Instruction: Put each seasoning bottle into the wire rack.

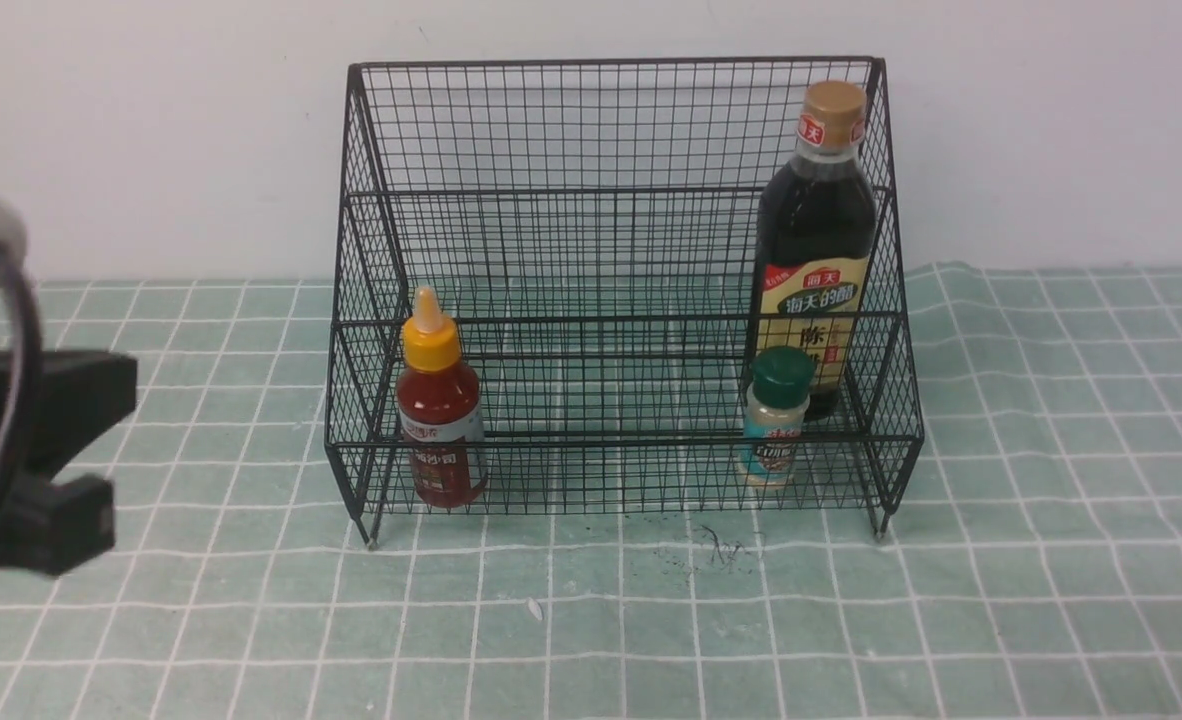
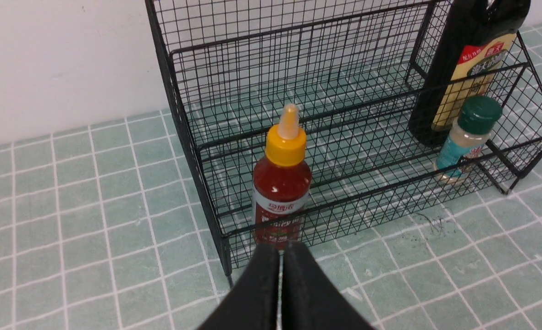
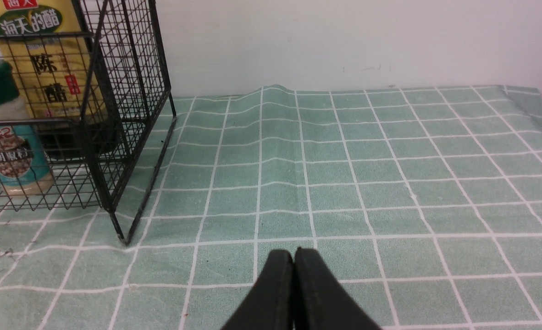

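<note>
The tall dark bottle (image 1: 817,240) carried a tan cap with a red band reading 海天, and its yellow label showed 海天 above 海天的醋 on a green oval, then 陈醋 in large dark characters lower down. The green-capped shaker (image 1: 775,418) had a teal label reading 胡椒粉. The red squeeze bottle (image 1: 438,405) wore a white band with red characters too small to read.

All three stood upright inside the wire rack (image 1: 611,130), which sat on the green checked cloth (image 1: 1051,560) near the white wall (image 1: 131,130). The squeeze bottle was at the left end of the lower front tier, the shaker at the right end of that tier, and the dark bottle just behind the shaker on the step above.

My left gripper (image 2: 280,254) was pressed fully together on nothing, held high to the left of the rack, pointed at the squeeze bottle. From the front, that arm showed only as a dark blur at the left edge. My right gripper (image 3: 294,256) was likewise clamped together and empty, low over bare cloth to the right of the rack's right front foot.
</note>
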